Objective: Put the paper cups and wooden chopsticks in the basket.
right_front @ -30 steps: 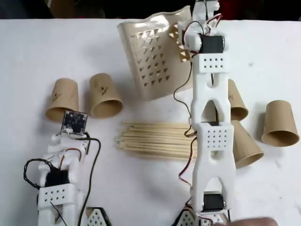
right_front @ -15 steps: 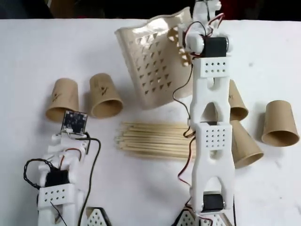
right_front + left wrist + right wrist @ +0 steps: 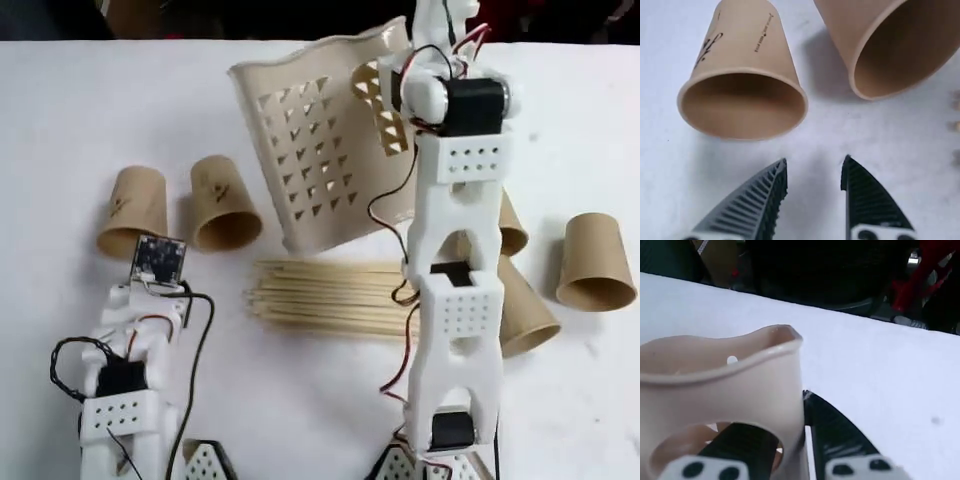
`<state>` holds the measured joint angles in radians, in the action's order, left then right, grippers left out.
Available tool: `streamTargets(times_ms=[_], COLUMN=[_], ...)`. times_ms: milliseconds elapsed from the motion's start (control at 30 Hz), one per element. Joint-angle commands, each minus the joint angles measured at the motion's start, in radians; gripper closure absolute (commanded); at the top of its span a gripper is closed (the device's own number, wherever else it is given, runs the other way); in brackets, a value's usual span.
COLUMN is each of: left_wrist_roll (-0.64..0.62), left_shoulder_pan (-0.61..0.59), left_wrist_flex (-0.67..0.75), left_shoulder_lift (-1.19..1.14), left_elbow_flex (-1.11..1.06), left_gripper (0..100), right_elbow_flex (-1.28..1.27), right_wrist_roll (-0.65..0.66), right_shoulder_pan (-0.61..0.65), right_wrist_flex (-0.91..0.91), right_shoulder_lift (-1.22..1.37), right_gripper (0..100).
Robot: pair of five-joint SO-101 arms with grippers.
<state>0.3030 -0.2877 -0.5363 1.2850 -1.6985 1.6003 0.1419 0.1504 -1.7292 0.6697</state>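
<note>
From my station, the cream plastic basket (image 3: 310, 150) shows rows of small triangular cut-outs across its wall. The tan paper cups (image 3: 225, 205) carry thin dark lettering on their sides. The pale straw-yellow wooden chopsticks (image 3: 325, 298) lie on a flat white table (image 3: 80, 100). The white plastic arms (image 3: 458, 300) have grids of small round holes, black motors and red and black wires. The left gripper (image 3: 812, 172) has dark grey, ribbed fingers (image 3: 765, 195).

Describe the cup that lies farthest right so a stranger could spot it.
On the white table, find the right arm holding the basket. Right of it are three cups; this cup is the outermost, fully clear of the arm, while its two neighbours are partly hidden under it.
</note>
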Motion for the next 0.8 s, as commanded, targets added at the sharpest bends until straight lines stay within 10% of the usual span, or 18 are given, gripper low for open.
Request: streamTargets(times_ms=[0,400,600,767], left_wrist_roll=[0.009,0.014,0.347,0.379], left_shoulder_pan=[0.012,-0.015,-0.073,-0.113], left_wrist_flex=[-0.002,0.006,-0.08,-0.299], left_shoulder_lift=[0.015,0.015,0.015,0.015], left_elbow_flex=[0.002,0.002,0.071,0.253], left_gripper=[81,81,81,81], right_elbow_flex=[-0.186,-1.08,-1.467,-1.711], right_wrist_roll=[-0.011,-0.008,0.031,0.04], right_shoulder_pan=[0.01,0.09,0.088,0.09], right_wrist_flex=[-0.005,0.219,0.478,0.777], right_shoulder_lift=[-0.17,-0.832,-1.02,-1.095], right_gripper=[98.5,98.3,98.3,98.4])
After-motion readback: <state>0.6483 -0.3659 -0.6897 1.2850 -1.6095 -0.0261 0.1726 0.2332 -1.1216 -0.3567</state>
